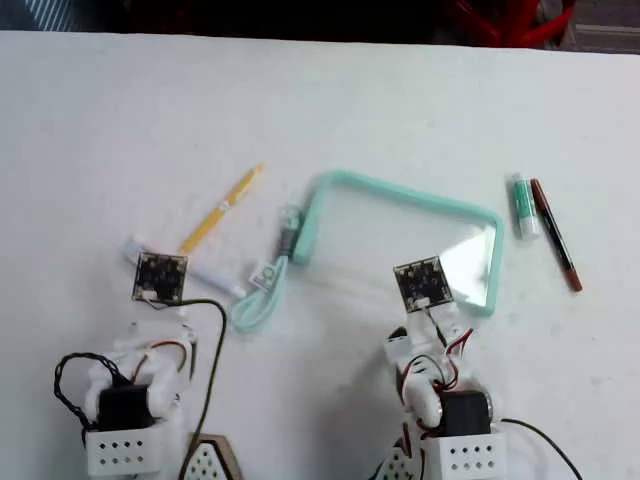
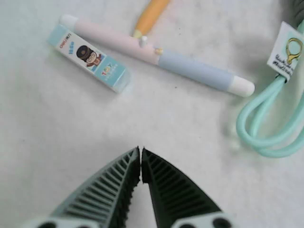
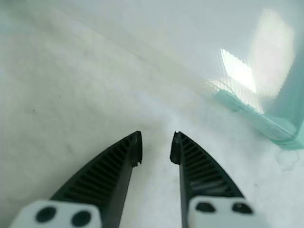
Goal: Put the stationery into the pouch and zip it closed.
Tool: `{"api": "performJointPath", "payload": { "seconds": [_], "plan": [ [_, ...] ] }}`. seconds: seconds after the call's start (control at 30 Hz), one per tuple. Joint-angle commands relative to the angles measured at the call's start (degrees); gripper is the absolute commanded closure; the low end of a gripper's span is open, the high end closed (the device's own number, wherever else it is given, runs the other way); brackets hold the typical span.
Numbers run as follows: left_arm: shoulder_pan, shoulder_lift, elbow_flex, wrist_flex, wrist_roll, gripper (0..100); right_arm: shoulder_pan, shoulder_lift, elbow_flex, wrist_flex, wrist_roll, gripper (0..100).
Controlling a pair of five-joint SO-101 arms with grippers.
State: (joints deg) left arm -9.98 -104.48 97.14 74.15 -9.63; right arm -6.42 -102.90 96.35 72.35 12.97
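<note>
Left pincer (image 2: 141, 154) is closed, tips touching, nothing in it, over bare bench (image 2: 52, 142). Just ahead of it lies a pastel pen (image 2: 156, 54), flat, half pink and half blue, with white ends. A small light-blue box (image 2: 88, 58) with a cartoon print lies just beside the pen's pink end, on the pincer's side of it. A yellow-orange pen (image 2: 151, 13) lies beyond the pastel pen, its tip meeting that pen near the middle. A mint cord loop (image 2: 270, 128) lies ahead and to this pincer's right. It carries a white tag (image 2: 285, 57) with a gold clasp.

Right pincer (image 3: 156, 145) is slightly open with a small gap between the tips, empty. The pouch (image 3: 259, 118) is just ahead and to its right, lying flat: clear, glossy sides, mint-green edging. Cannot tell if the zip is open.

In the high view the pouch (image 1: 400, 190) is between the two pincers' reach, with the cord at its left-pincer end. A green-and-white glue stick (image 1: 522, 205) and a dark red pen (image 1: 555, 235) lie side by side past the pouch's other end, well apart from the right pincer.
</note>
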Motion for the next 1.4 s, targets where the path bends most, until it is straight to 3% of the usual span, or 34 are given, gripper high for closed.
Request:
{"api": "performJointPath", "payload": {
  "seconds": [0.0,1.37],
  "plan": [
    [0.48,-0.04,-0.09,-0.62,0.53,97,0.57,-0.22,0.53,0.31,0.53,88.2],
    [0.57,0.04,-0.09,-0.62,0.53,97,-0.31,-0.22,0.53,0.31,0.7,88.2]
  ]
}}
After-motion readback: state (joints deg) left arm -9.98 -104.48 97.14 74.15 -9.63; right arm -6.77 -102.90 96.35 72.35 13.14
